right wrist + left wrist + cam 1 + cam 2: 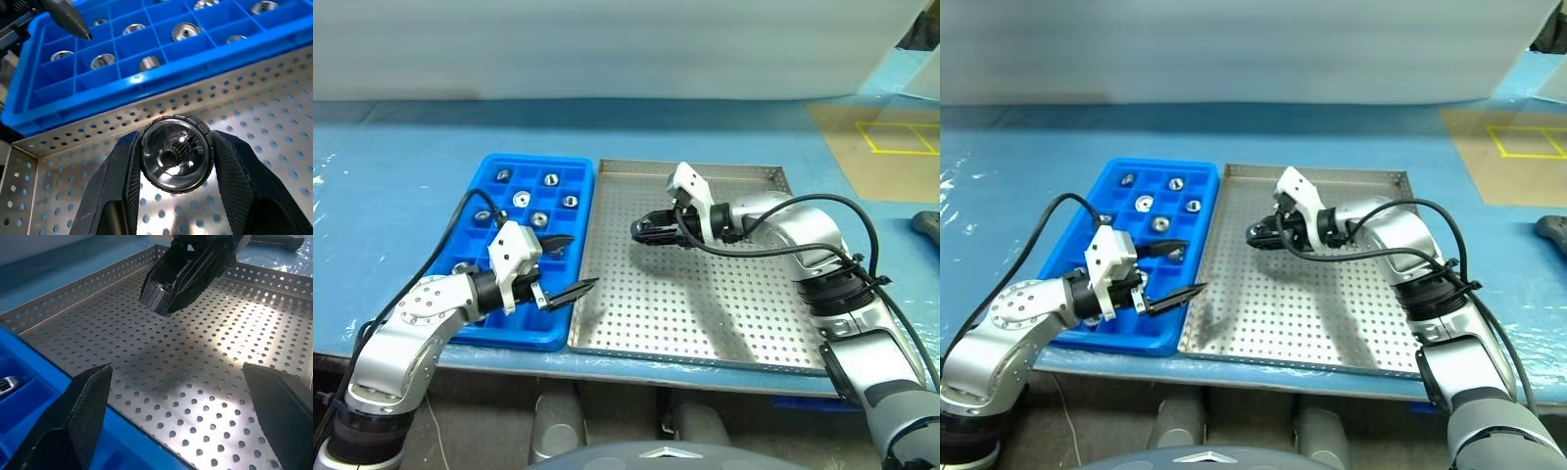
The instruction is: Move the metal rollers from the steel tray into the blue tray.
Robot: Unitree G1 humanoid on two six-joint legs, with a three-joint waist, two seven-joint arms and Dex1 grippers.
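My right gripper [641, 230] is shut on a metal roller [175, 152], a shiny ring with a centre hole. It hangs over the left part of the steel tray [705, 313], pointing toward the blue tray [509, 338]. Several metal rollers [521, 199] lie in separate compartments of the blue tray. My left gripper [579, 262] is open with nothing between its fingers [83, 406]. It hovers over the blue tray's near right edge, beside the steel tray's rim. In the left wrist view the right gripper [164, 291] hangs above the perforated floor.
Both trays sit side by side on a blue table cover. A tan board with yellow tape marks [901, 137] lies at the far right, and a dark object [928, 227] shows at the right edge. A pale wall runs along the back.
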